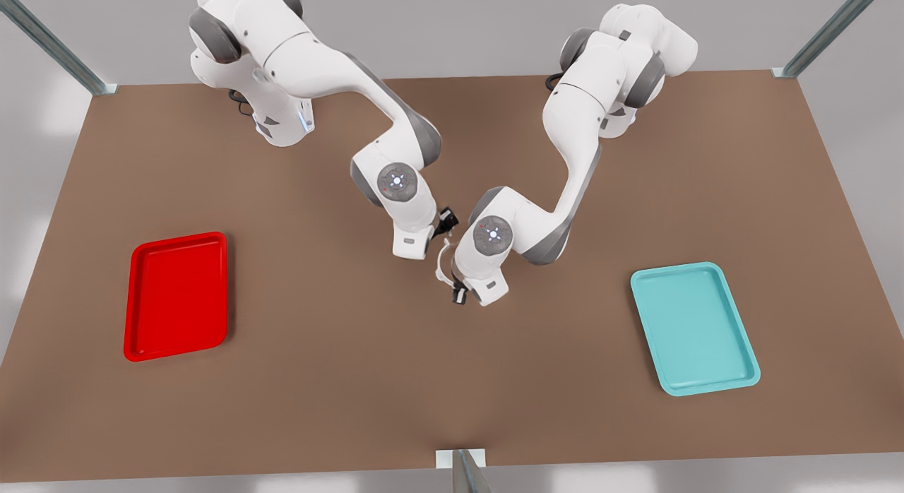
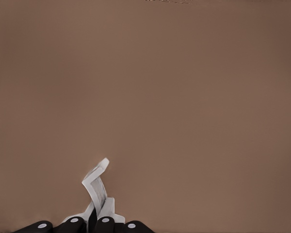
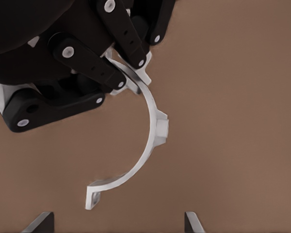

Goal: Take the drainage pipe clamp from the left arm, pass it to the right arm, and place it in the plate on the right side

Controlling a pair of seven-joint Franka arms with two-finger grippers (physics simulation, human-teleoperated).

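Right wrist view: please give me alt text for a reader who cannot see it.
A white half-ring drainage pipe clamp hangs over the brown table, pinched at one end tab by the left gripper and its black fingers. The right gripper's open fingertips wait apart below the clamp's free end.

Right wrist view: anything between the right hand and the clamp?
Nothing: bare tabletop shows between the right hand and the drainage pipe clamp, held by the left hand.
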